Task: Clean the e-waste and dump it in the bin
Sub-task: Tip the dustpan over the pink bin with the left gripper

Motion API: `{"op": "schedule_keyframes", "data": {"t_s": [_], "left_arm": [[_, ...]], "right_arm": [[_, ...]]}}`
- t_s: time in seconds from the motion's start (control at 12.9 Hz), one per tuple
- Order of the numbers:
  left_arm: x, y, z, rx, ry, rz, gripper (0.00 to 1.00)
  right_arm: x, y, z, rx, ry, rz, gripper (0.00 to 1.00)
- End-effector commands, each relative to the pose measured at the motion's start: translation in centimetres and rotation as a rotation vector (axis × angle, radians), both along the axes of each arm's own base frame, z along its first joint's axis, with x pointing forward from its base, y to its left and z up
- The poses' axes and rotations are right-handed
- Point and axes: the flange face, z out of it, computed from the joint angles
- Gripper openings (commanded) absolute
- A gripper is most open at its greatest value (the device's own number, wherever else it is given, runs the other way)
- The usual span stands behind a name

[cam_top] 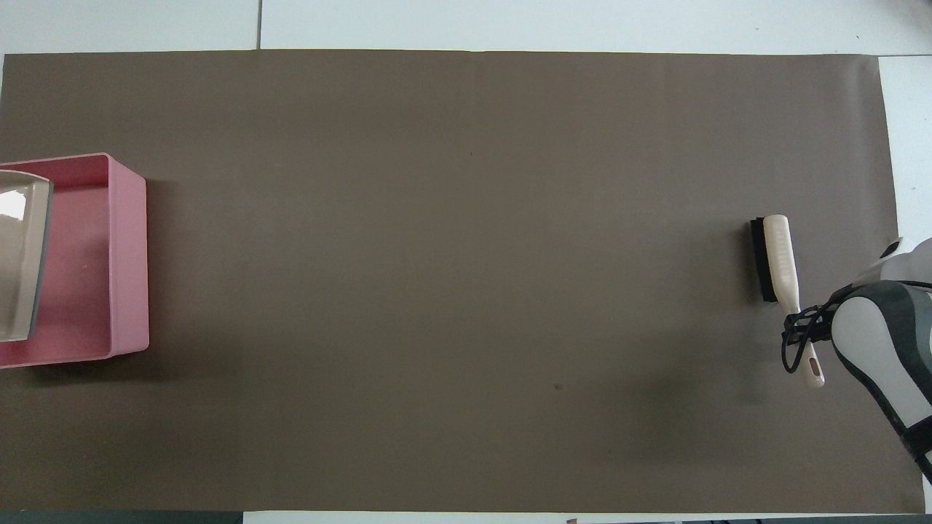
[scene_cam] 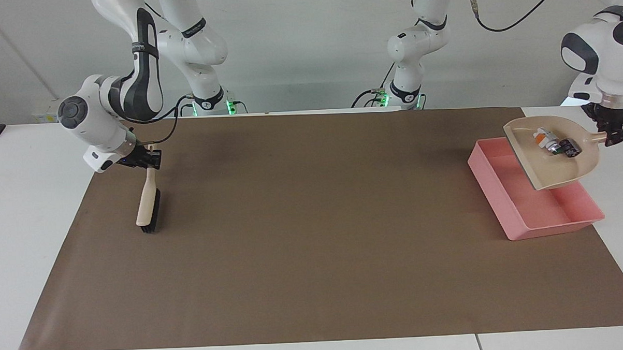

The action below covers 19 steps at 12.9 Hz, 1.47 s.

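Hovering at frame right, left claw [scene_cam: 617,131] clamped on dustpan [scene_cam: 549,159] over bin [scene_cam: 499,199]; e-waste [scene_cam: 554,143] pooled handle-side; right claw [scene_cam: 146,159] grips brush [scene_cam: 148,206].

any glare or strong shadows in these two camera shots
Overhead view: a bright glare patch on the dustpan at the frame edge, and a soft shadow beside the bin. Facing view: even light, only faint shadows by the brush.

a plain pale wall [scene_cam: 296,46] rises at the robots' end of a white table [scene_cam: 28,216], which is made of panels with thin seams and is mostly covered by a large brown mat [scene_cam: 313,232], all evenly lit with soft shadows.
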Motion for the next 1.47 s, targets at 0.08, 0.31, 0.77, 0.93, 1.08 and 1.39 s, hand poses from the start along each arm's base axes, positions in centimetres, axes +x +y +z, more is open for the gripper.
{"op": "schedule_keyframes", "data": {"t_s": [0.08, 0.31, 0.77, 0.93, 1.08, 1.39], "left_arm": [[0.3, 0.9, -0.6, 0.225, -0.003, -0.031, 0.0], [-1.1, 0.0, -4.0, 0.409, -0.028, 0.009, 0.0], [-1.6, -2.2, -4.2, 0.59, -0.024, 0.044, 0.0], [-1.5, -2.6, -3.4, 0.62, -0.02, 0.05, 0.0], [-1.9, -2.8, -1.3, 0.623, -0.042, 0.049, 0.0], [-3.0, -4.3, 1.2, 0.423, -0.037, 0.075, 0.0]], "right_arm": [[-1.6, -0.3, -0.4, -0.006, -0.031, 0.003, 0.11], [-1.3, -0.1, 0.0, -0.003, -0.031, 0.02, 1.0], [5.4, 0.6, 8.9, -0.052, -0.219, 0.057, 1.0], [7.4, 2.7, 13.4, -0.084, -0.285, 0.002, 1.0], [8.5, 5.5, 17.6, -0.097, -0.294, -0.066, 1.0], [8.0, 6.3, 27.1, -0.132, -0.257, -0.172, 1.0]]}}
